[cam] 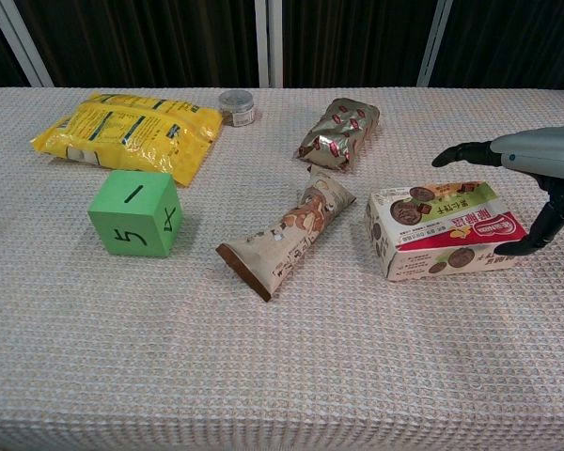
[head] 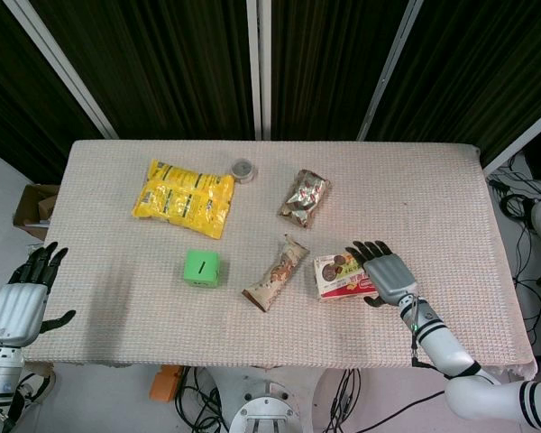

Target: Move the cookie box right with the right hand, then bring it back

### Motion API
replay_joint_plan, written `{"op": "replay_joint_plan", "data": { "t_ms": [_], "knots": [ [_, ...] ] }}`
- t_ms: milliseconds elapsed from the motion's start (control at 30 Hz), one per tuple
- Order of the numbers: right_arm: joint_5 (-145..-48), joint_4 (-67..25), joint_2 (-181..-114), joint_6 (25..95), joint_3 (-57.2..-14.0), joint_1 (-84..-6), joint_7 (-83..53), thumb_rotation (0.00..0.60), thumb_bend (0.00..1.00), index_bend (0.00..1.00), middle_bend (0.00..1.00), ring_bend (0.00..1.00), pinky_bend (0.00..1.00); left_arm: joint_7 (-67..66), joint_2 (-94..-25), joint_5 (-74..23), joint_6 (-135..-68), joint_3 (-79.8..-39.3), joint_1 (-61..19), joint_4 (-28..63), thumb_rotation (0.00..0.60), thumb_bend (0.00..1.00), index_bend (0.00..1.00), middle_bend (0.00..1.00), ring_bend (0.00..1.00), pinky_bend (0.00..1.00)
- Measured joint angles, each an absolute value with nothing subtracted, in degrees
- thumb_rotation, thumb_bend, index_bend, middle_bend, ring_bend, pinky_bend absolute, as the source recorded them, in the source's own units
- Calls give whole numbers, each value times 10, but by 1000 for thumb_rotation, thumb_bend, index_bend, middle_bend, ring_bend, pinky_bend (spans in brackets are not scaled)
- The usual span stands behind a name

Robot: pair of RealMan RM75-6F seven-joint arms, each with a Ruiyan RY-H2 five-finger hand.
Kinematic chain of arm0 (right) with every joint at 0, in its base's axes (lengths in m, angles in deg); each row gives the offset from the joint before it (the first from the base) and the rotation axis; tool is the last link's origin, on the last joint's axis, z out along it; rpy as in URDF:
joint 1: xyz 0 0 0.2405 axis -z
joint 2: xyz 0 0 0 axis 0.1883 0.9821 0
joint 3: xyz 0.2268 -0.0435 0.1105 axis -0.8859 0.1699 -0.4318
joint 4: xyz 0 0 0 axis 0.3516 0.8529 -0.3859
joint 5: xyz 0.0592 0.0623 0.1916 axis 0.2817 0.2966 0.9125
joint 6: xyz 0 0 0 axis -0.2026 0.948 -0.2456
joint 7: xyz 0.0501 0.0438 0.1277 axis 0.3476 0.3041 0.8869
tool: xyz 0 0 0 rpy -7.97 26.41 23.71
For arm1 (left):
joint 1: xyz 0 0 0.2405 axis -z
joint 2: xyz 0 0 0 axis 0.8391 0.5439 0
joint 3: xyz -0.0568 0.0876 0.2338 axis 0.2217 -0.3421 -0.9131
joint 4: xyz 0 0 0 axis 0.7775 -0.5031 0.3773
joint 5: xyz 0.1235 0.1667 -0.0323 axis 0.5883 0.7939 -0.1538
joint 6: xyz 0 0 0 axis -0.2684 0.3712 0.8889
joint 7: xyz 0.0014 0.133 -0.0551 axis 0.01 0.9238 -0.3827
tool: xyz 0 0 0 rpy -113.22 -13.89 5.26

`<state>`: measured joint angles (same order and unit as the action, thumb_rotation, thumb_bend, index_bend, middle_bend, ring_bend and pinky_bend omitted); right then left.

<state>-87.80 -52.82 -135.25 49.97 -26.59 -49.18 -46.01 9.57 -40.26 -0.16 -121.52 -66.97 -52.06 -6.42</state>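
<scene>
The cookie box (head: 335, 276) (cam: 442, 230), white with red and green print, lies flat on the cloth-covered table right of centre. My right hand (head: 388, 271) (cam: 536, 155) hovers over the box's right end with its fingers spread above the top. Its thumb hangs down by the box's front right corner; I cannot tell whether it touches. Nothing is gripped. My left hand (head: 22, 298) shows only in the head view, off the table's left front corner, with fingers apart and empty.
Just left of the box lies a long snack wrapper (head: 278, 272) (cam: 287, 235), then a green cube (head: 201, 268) (cam: 134, 213). Further back are a shiny brown packet (head: 305, 198) (cam: 340, 132), a small tin (head: 242, 170) and a yellow bag (head: 185, 198) (cam: 122, 132).
</scene>
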Motion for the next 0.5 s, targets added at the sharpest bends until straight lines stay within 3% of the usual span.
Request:
{"op": "replay_joint_plan", "data": {
  "t_ms": [500],
  "knots": [
    [-896,-513,-1345,506,-256,-479,-427,600,96,0,0,0,0,104,-405,3,-1210,-669,-515,-69,600,0,8,16,36,222]
  ]
}}
